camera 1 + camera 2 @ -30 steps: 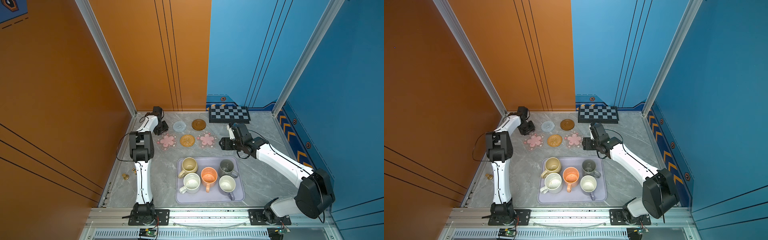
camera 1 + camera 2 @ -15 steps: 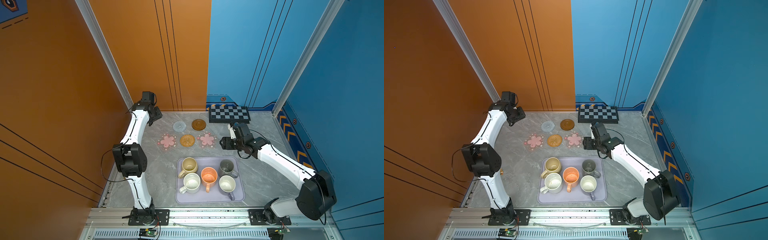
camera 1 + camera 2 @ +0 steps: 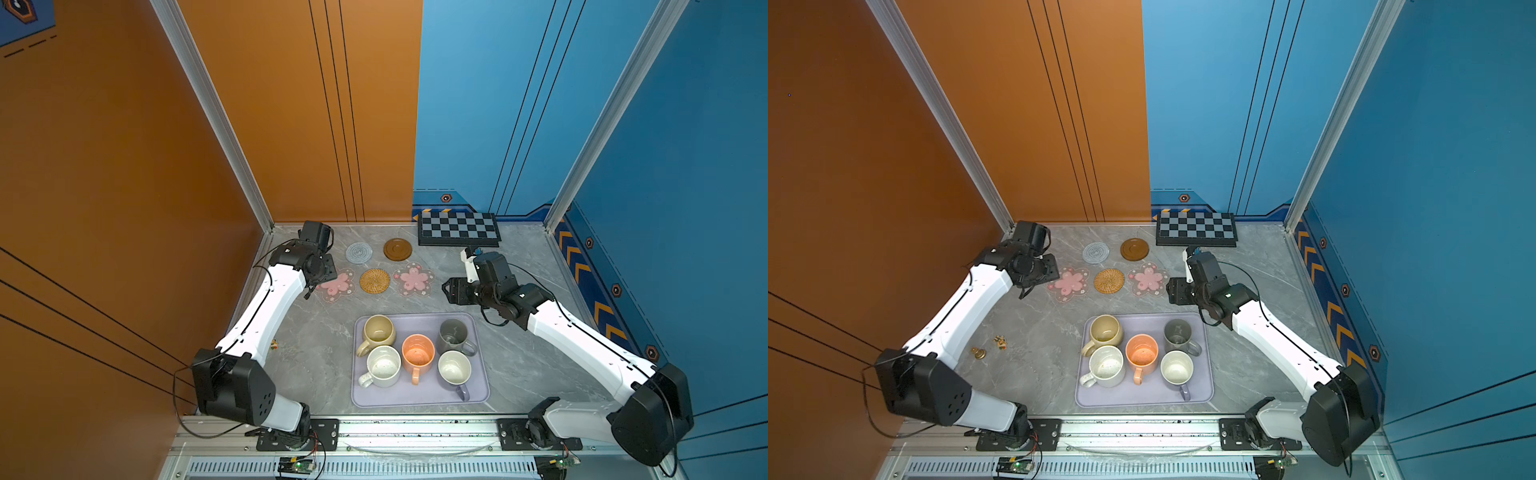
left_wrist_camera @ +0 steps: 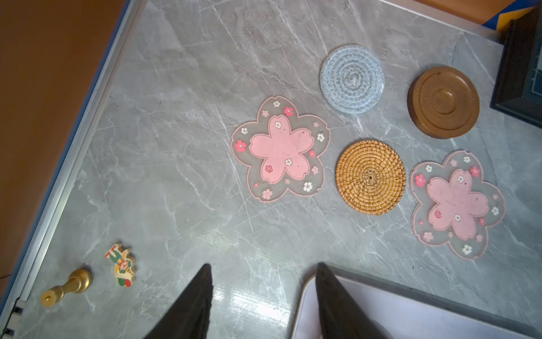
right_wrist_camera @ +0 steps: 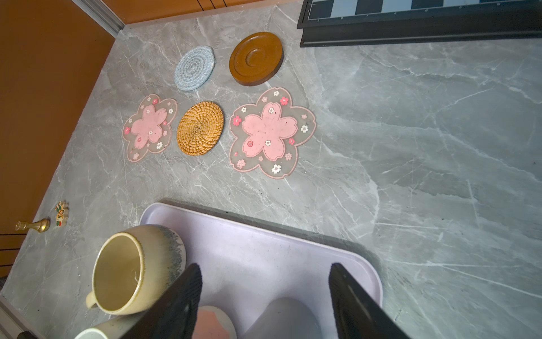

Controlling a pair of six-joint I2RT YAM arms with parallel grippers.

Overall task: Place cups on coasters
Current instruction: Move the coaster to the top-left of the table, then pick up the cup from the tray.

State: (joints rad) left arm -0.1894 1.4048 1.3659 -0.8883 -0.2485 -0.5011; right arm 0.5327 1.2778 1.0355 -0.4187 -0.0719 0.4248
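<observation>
The left gripper [image 4: 264, 267] is swinging back beside the coasters [image 3: 374, 280] and spreading empty, the right gripper [image 5: 265, 267] is hovering open near the tray [image 3: 415, 325], where all five cups [image 3: 417, 353] are waiting, none yet placed.

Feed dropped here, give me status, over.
Left tool open, right tool open, both empty. Five ceramic mugs sit on lavender rectangular tray; five flat coasters bare. Nothing blocking.
</observation>
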